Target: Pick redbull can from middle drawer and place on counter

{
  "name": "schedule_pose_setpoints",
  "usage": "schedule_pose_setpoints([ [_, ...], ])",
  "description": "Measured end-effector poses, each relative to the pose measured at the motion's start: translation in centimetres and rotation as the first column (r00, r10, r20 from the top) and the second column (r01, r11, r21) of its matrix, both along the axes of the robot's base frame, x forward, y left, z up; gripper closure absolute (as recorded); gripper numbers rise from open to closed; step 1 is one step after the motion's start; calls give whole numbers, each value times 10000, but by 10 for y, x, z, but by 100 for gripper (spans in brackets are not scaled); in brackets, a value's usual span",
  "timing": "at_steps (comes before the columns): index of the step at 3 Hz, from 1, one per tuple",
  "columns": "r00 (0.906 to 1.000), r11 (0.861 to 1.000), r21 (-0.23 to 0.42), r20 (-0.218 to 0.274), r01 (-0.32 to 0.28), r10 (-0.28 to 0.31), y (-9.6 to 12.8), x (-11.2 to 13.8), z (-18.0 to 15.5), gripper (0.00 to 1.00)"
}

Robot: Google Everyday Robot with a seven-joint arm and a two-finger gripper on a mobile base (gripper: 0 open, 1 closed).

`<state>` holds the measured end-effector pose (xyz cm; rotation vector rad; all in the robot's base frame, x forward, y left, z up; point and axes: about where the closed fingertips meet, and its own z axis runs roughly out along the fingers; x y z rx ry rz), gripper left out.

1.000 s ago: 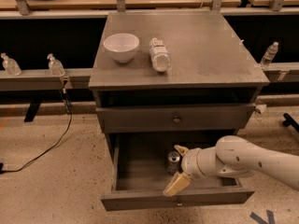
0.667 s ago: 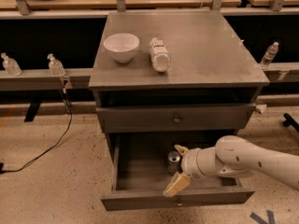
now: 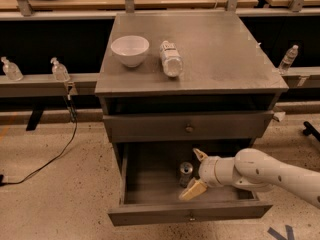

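Camera view: we see a grey cabinet with the middle drawer [image 3: 150, 215] standing open and a white robot arm reaching in from the right.
Inside the drawer the redbull can [image 3: 186, 174] stands upright near the middle of the floor, well apart from both side walls. The gripper [image 3: 196, 173] sits just to the can's right, released, with its tan fingers [image 3: 193, 190] spread, one behind the can and one in front. We cannot tell whether they touch it. On the counter [image 3: 225, 49] a white bowl [image 3: 130, 50] sits near a water bottle [image 3: 171, 59] lying on its side. A closed drawer front [image 3: 150, 128] runs above the back of the open drawer. The speckled floor [image 3: 60, 204] carries a black cable [image 3: 50, 160] at left.
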<state>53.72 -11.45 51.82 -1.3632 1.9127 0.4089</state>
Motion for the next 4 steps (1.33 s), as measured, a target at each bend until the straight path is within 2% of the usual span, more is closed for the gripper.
schedule_pose_setpoints([
  [1,9980,9971,456,129,610,-616,-13,25,-28,15],
  [3,9944,9867,1236,-84,1053,-1050,-14,47,-69,14],
  [4,9901,9786,1506,-230,1405,-1386,-20,52,-88,32],
])
